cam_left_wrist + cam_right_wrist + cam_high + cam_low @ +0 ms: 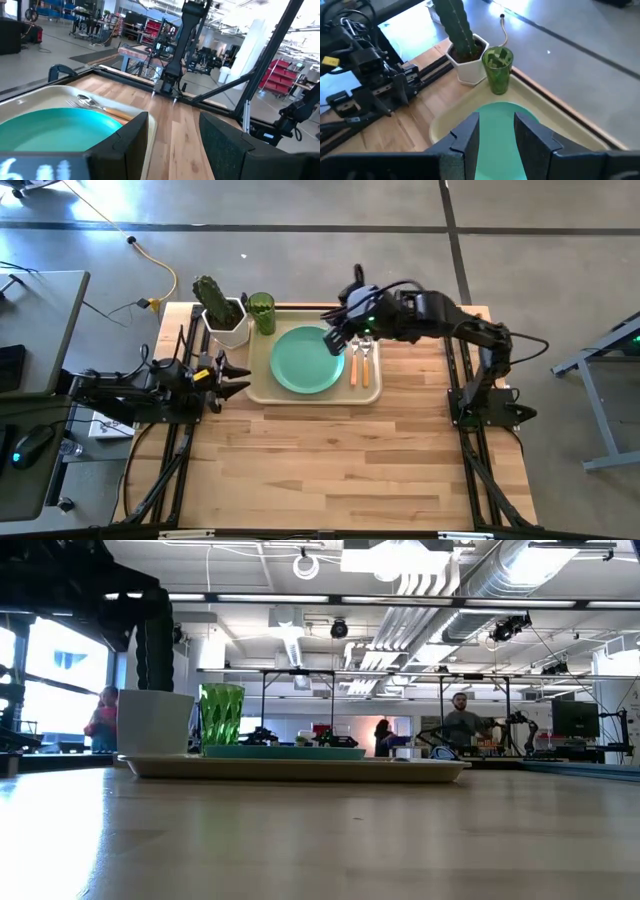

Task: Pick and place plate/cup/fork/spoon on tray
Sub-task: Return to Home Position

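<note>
The teal plate (305, 359) lies flat in the beige tray (262, 388). The green cup (262, 311) stands upright in the tray's far left corner and shows in the right wrist view (498, 69). The fork (354, 362) and spoon (365, 362), both orange-handled, lie side by side in the tray right of the plate. My right gripper (334, 340) hovers open and empty above the plate's right edge. My left gripper (236, 377) waits open at the tray's left edge.
A white hexagonal pot with a dark green cactus (224, 314) stands on the table just left of the cup, outside the tray. The near half of the wooden table (340, 460) is bare wood. People show in the room beyond the table.
</note>
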Action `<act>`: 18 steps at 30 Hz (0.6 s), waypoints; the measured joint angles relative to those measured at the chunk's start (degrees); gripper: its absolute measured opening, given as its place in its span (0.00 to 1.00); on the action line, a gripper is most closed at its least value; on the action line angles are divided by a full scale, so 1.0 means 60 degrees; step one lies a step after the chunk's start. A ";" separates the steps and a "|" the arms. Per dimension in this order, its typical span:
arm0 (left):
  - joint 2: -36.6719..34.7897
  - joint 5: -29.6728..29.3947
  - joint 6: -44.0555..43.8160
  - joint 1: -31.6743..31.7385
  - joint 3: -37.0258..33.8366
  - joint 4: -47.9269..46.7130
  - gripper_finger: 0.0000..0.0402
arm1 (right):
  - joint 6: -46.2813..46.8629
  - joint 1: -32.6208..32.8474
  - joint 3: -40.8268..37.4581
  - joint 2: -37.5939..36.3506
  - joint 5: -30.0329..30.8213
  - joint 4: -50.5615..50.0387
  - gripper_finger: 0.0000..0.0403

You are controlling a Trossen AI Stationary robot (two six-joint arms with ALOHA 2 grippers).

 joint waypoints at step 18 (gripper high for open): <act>0.0010 0.0001 -0.0428 0.0004 -0.0445 -0.0342 0.41 | -0.1342 -0.0259 -0.2859 -0.3477 0.0170 -0.0404 0.28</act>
